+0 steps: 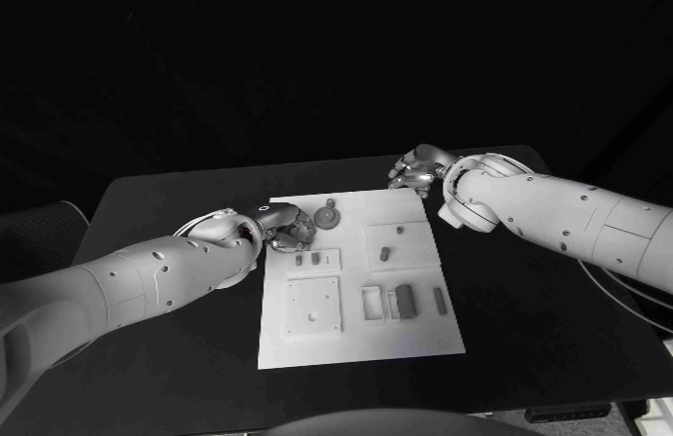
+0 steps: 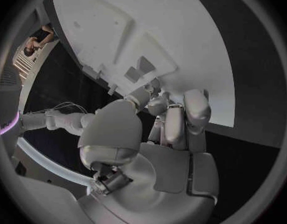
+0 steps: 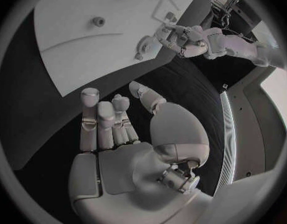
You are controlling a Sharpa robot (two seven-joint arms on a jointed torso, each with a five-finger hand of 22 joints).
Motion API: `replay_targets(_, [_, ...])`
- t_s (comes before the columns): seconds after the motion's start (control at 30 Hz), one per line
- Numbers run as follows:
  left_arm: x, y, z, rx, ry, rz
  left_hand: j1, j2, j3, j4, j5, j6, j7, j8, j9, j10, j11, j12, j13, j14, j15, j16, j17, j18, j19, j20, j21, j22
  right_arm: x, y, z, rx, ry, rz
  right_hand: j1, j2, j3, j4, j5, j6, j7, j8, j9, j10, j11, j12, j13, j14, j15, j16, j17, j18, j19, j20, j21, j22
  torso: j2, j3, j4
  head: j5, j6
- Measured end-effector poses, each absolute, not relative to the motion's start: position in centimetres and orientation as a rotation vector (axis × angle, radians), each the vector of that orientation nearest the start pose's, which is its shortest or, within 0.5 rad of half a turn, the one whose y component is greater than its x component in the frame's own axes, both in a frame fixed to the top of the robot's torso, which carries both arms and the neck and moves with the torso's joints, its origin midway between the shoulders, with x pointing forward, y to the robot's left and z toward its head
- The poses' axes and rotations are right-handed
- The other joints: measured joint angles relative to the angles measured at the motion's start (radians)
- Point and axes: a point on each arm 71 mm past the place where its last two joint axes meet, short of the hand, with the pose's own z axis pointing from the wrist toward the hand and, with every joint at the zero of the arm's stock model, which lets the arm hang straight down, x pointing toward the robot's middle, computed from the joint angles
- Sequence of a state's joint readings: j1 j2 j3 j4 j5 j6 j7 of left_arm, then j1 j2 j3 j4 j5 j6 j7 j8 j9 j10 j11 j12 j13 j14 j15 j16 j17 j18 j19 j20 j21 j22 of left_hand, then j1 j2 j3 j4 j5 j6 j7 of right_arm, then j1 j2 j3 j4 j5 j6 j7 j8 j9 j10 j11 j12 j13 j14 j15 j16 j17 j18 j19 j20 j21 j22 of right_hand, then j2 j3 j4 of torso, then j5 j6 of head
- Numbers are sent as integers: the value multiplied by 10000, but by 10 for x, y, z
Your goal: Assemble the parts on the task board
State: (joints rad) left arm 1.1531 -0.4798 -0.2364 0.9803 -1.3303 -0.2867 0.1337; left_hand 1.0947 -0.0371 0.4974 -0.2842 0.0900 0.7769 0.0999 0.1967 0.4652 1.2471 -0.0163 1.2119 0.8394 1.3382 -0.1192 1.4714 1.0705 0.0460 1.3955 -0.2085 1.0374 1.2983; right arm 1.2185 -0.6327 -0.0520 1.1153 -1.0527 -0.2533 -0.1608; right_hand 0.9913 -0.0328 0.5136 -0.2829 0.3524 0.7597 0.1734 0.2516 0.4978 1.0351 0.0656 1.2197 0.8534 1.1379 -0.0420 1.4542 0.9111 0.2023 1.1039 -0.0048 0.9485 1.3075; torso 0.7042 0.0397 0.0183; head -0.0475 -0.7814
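The task board (image 1: 358, 309) lies flat in the middle of the black table (image 1: 155, 202). Small grey parts (image 1: 404, 302) sit on it. A round part with a little tail (image 1: 327, 217) lies near the far edge, and a short peg (image 1: 384, 253) sits in a square spot beside it.

The left hand (image 1: 285, 230) is at the board's left edge, near the far end. Its fingers are curled in close above a small plate with pegs (image 1: 314, 258). I cannot tell if it holds anything.

The right hand (image 1: 416, 171) is off the board, just past the far right corner, above the black table. Its fingers (image 3: 106, 122) are apart and it holds nothing.

What could go wrong? I think the left hand could bump the round part or push the board sideways, because it is so close and low. Then the parts may slide out of place.
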Motion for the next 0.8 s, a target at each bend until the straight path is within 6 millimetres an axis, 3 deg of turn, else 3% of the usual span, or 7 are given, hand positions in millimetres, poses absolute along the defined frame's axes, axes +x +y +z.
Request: replay_targets(0.8, [529, 186, -295, 2315, 18490, -6263, 92, -91, -53, -2, 38, 0, 0, 10, 2, 37, 31, -38, -41, 0, 0, 0, 64, 1, 56, -24, 0, -9, 558, -226, -214, 3474, 18233, 5779, 0, 0, 0, 0, 0, -31, 31, 0, 2, -24, 24, 0, 2, 0, 0, 0, 1, 0, -17, 17, 0, 0, -3, -12, 7, -2, 30])
